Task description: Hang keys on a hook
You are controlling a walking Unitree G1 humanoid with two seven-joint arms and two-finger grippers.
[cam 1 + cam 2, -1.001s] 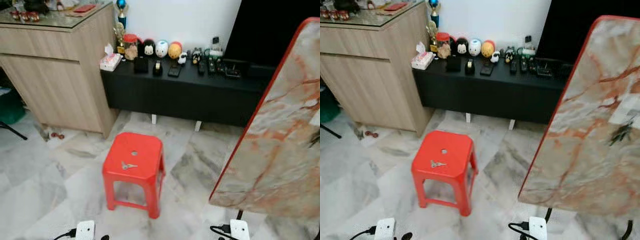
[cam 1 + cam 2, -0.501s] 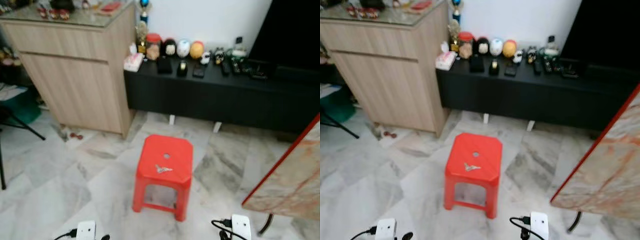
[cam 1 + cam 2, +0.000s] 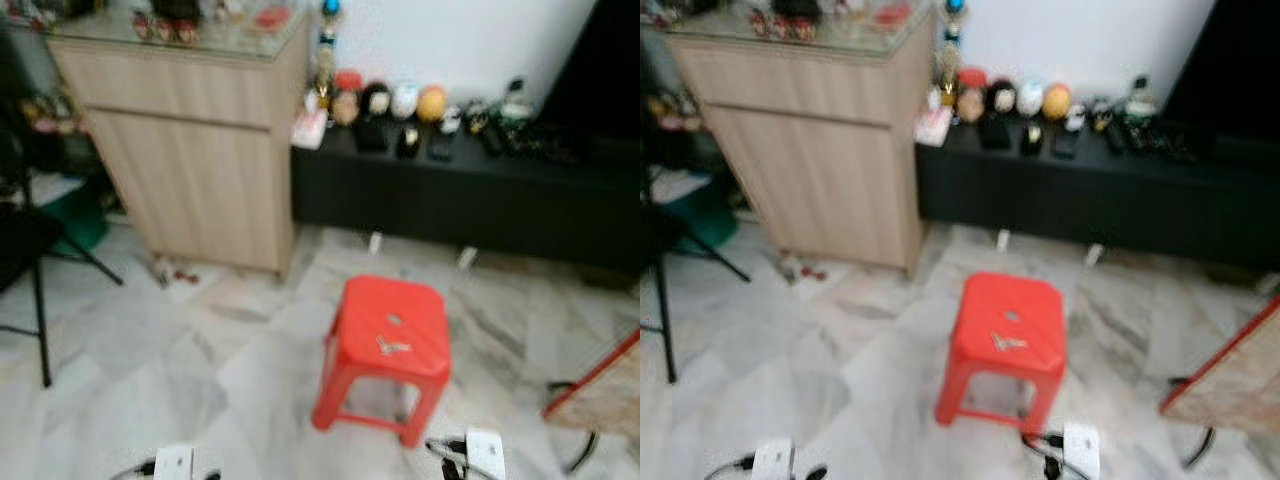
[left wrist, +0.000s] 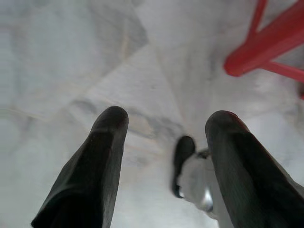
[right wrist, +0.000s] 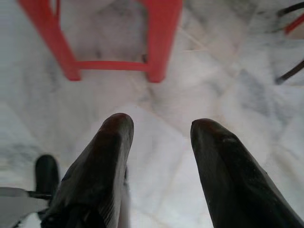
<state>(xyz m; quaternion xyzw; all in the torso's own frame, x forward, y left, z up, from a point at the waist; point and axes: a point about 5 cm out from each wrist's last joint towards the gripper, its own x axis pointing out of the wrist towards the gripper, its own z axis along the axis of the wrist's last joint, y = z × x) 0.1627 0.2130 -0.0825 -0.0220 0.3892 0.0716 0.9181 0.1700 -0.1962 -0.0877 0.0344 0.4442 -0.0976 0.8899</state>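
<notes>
Since a second ago: view swung left. Small silver keys point(image 3: 392, 346) on red plastic stool point(image 3: 385, 357). My left gripper point(image 4: 166, 124) and right gripper point(image 5: 159, 124): fingers parted, empty, above floor.

Home living room, blurry head views. Evidence: grey-veined marble tile floor point(image 3: 150, 370); long low black TV console point(image 3: 480, 190) on short white feet against a white wall point(image 3: 460, 45); big dark screen point(image 3: 610, 70) above its right end. Console top holds a row of round character figurines point(image 3: 400, 100), a red-lidded jar point(image 3: 347, 92), a tissue box point(image 3: 310, 128) and remotes. Light wood cabinet point(image 3: 195, 170) with glass top and small clutter stands beside it. Red plastic stool point(image 3: 385, 355) mid-floor. Edge of a red-rimmed marble-pattern panel point(image 3: 600, 385) at right; black folding chair point(image 3: 40, 310) at left.
</notes>
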